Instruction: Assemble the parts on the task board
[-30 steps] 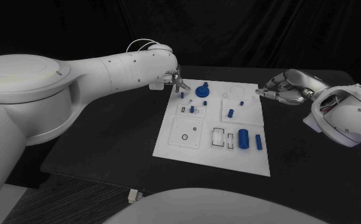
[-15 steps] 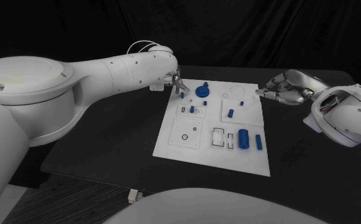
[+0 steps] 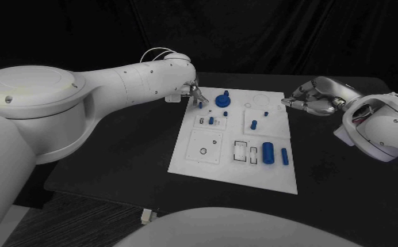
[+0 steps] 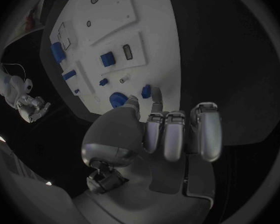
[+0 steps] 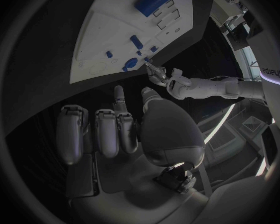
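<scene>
Beside small blue peg (image 3: 200,105), left robot hand (image 3: 192,91) unmoved

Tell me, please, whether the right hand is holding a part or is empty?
Empty, it seems. The right hand hovers beside the task board's far right edge with fingers curled in, and the right wrist view shows nothing between its fingers.

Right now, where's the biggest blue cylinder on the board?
In the head view the large blue cylinder lies on the task board, on its near right part, beside a slimmer blue pin.

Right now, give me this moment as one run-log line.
left hand: fingertips at small blue peg, far-left corner of white task board, grip unclear | right hand: curled, empty, off board's right edge | large blue cylinder: lying unassembled
</scene>
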Controlling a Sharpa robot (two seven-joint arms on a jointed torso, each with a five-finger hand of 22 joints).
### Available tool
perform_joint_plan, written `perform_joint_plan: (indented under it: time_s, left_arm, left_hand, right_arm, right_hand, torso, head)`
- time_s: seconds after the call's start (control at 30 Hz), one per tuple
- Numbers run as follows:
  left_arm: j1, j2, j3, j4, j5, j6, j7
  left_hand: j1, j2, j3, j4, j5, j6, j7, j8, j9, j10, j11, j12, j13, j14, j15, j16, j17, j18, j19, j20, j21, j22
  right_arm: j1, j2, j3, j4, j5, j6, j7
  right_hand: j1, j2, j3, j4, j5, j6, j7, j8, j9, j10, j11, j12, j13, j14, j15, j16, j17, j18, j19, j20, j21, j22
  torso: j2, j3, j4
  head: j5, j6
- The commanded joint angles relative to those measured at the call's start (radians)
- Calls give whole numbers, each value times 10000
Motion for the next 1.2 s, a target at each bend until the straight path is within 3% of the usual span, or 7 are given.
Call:
perform_joint_plan:
  time_s: [0.03, 0.37, 0.5, 1.13, 1.2]
  left_arm:
    - [-25, 41, 9, -41, -20, 116, 225]
    - [-53, 74, 9, -106, -20, 123, 286]
    - [-62, 84, 9, -136, -20, 136, 320]
    - [-93, 118, 9, -174, -20, 155, 445]
    - [-95, 121, 9, -174, -20, 152, 463]
  left_hand:
    - [94, 29, 165, -270, 44, 24, 90, -143, -123, 1043, 43, 176, 2695, 1003, 17, 139, 2776, -332, -65, 42, -149, 1615]
    - [123, 71, 242, -354, 95, -26, 122, -283, -191, 1043, 75, 176, 2695, 1003, 46, 139, 2776, -327, -82, 68, -181, 1610]
    - [190, 107, 359, -492, 358, 10, 132, -396, -247, 1043, 89, 176, 2695, 1003, 64, 139, 2776, -322, -93, 90, -208, 1613]
    - [468, 152, 734, -905, 975, 99, 111, -635, -344, 1043, 76, 176, 2695, 1003, 60, 139, 2776, -311, -114, 101, -276, 1623]
    - [569, 151, 856, -1032, 1186, 119, 95, -688, -364, 1043, 63, 176, 2695, 1003, 52, 139, 2776, -305, -122, 92, -299, 1621]
  right_arm:
    - [-22, 2, 7, 8, -10, 42, -68]
    - [-24, 14, 7, -10, -10, 69, -91]
    - [-25, 22, 7, -16, -10, 78, -98]
    - [-32, 40, 7, -33, -10, 106, -113]
    - [-33, 44, 7, -41, -10, 111, -116]
  right_hand:
    - [198, 42, 125, 12, 197, -115, -26, 106, 116, 989, 110, 166, 2655, 788, 36, -98, 1315, 61, 388, 54, -221, 2288]
    - [203, 42, 124, 12, 199, -117, -26, 105, 115, 989, 110, 166, 2655, 789, 35, -96, 1318, 61, 387, 54, -224, 2287]
    - [203, 42, 124, 12, 199, -117, -26, 105, 115, 989, 110, 166, 2655, 789, 35, -96, 1318, 61, 387, 54, -224, 2287]
    - [213, 43, 122, 11, 204, -123, -25, 104, 113, 989, 111, 166, 2655, 787, 35, -102, 1307, 65, 381, 54, -239, 2282]
    - [213, 43, 122, 11, 204, -123, -25, 104, 113, 989, 111, 166, 2655, 787, 35, -102, 1307, 65, 381, 54, -239, 2282]
  torso:
    - [2, -2, -3]
    - [8, -5, -1]
    - [12, -9, 2]
    - [1, -1, -2]
    - [2, 1, 0]
  head:
    - [-5, 1]
    - [6, 1]
    - [-3, 1]
    - [4, 1]
    - [6, 1]
